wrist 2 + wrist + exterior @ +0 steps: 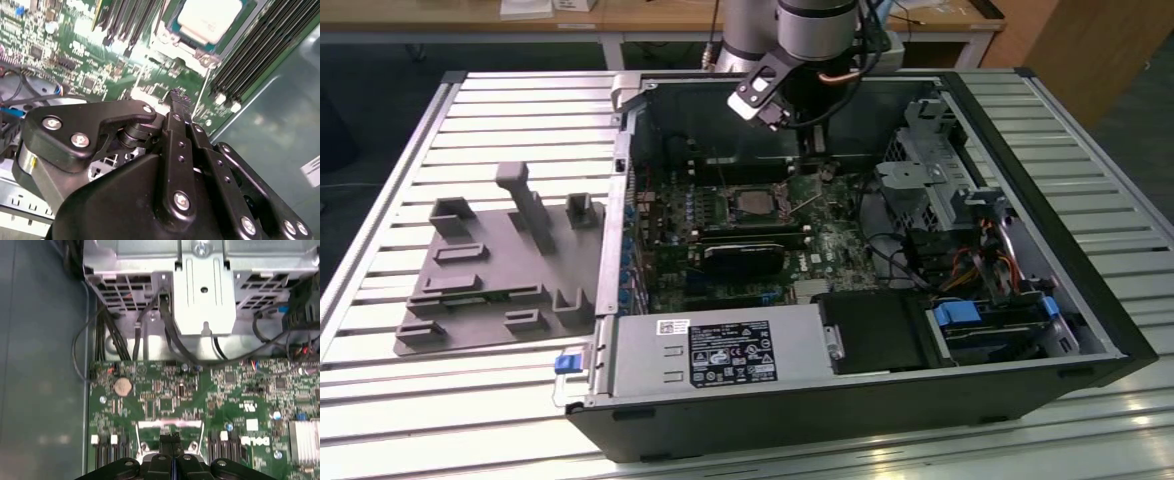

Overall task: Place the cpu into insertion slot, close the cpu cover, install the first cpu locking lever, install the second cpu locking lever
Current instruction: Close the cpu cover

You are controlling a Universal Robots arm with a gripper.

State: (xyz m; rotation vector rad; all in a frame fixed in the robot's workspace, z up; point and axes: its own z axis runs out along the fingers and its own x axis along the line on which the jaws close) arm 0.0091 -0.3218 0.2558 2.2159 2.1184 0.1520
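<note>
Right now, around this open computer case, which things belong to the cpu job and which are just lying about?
In the job: black gripper; square cpu with pale silver top, in its socket; thin silvery cpu cover frame around it; thin silver wire lever.
Just there: grey moulded tray; silver power supply box; round silver coin battery.

The open computer case [1067, 300] is lying on the desk [520, 110], and a fixture plate [494, 290] is sitting beside it, on the exterior view's left. Inside the case, the motherboard [720, 215] is lying flat, with the cpu [750, 200] sitting in its socket. The pincer [811, 160] is hanging over the board, just to the exterior view's right of the socket.
</note>
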